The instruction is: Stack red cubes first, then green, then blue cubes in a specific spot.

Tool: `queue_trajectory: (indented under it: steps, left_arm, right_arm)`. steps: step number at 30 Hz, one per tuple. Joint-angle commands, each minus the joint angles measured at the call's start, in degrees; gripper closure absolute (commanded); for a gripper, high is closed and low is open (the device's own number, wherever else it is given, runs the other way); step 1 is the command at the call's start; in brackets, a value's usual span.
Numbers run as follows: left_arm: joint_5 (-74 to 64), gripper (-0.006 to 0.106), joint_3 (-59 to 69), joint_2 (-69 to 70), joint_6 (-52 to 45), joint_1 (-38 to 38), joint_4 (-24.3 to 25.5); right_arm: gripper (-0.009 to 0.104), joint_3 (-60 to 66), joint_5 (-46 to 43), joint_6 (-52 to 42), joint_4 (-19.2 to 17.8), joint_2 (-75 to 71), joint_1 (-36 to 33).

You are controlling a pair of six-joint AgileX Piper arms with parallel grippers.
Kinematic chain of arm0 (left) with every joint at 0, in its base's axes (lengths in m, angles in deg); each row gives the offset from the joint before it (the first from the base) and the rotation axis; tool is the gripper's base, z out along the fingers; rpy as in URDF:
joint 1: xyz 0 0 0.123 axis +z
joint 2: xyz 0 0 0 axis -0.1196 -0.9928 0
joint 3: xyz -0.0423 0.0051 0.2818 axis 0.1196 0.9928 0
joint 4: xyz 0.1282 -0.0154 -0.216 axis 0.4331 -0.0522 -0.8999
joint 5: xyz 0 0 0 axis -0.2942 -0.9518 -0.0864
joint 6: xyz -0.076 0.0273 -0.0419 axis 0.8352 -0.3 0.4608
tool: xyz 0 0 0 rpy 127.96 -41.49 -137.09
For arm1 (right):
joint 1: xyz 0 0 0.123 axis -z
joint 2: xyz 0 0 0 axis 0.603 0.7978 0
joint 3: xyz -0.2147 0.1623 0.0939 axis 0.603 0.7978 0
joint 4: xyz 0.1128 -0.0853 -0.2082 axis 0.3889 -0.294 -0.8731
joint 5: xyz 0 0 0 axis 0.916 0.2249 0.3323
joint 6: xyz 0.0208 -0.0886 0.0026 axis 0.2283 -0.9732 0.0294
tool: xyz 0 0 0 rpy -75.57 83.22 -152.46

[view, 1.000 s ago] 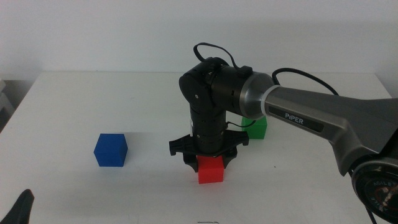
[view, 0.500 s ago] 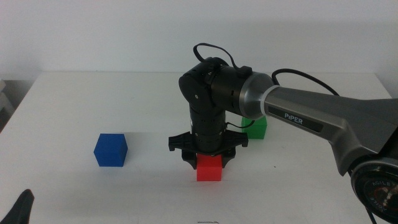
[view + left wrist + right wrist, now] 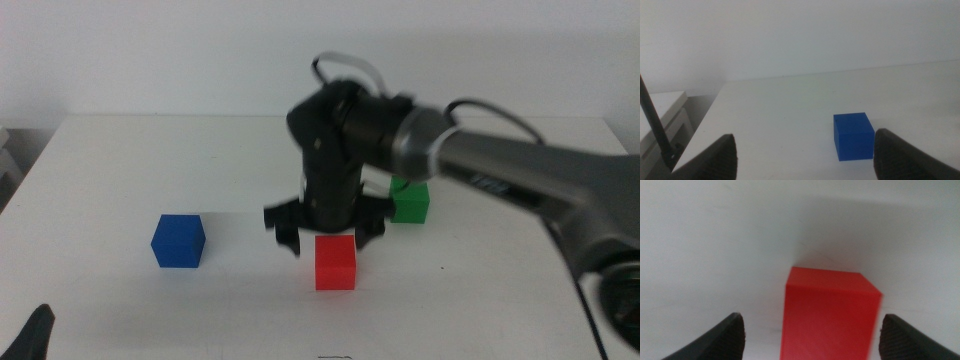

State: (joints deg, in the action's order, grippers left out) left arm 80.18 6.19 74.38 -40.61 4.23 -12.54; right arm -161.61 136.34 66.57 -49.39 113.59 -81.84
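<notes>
The red cube (image 3: 335,262) sits on the white table (image 3: 130,160) at front centre, and also shows in the right wrist view (image 3: 830,310). My right gripper (image 3: 324,237) hovers just above and slightly behind it, jaws open wide and empty; the wrist view (image 3: 812,347) shows the cube between and below the jaws, untouched. The green cube (image 3: 410,203) stands behind and to the right, partly hidden by the arm. The blue cube (image 3: 179,241) stands to the left, also seen in the left wrist view (image 3: 854,136). My left gripper (image 3: 807,160) is open and waits at the front left edge (image 3: 35,335).
The right arm's thick grey link (image 3: 520,180) stretches from the right side over the table's right half. A white wall (image 3: 150,50) rises behind the table. The far edge and left edge of the table show.
My right gripper has opened, let go of the red cube and risen a little; the arm is blurred by motion. The red cube stays on the table. The left arm has not moved.
</notes>
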Motion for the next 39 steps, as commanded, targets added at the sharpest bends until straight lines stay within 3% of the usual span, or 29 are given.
queue_trajectory:
  steps: [1, 8, 17, 27, 39]
  left_arm:
    - [4.79, 0.007, -0.18, 1.14, 0.32, -0.11, -0.54]
    - [4.79, 0.007, -0.18, 1.14, 0.32, -0.11, -0.54]
    - [4.79, 0.007, -0.18, 1.14, 0.32, -0.11, -0.54]
    - [4.79, 0.007, -0.18, 1.14, 0.32, -0.11, -0.54]
    - [4.79, 0.007, -0.18, 1.14, 0.32, -0.11, -0.54]
  right_arm:
    - [0.023, -1.49, 0.17, -2.85, -2.83, -7.93, 0.66]
    - [0.023, -1.49, 1.41, -8.37, -6.15, -11.49, 9.76]
    - [0.023, -1.49, -5.39, -12.25, -3.27, -9.07, 18.67]
    - [0.023, -1.49, -10.69, -12.70, -1.73, -5.25, 19.35]
    - [0.024, -1.44, -8.69, -12.61, -0.93, -1.21, 19.26]
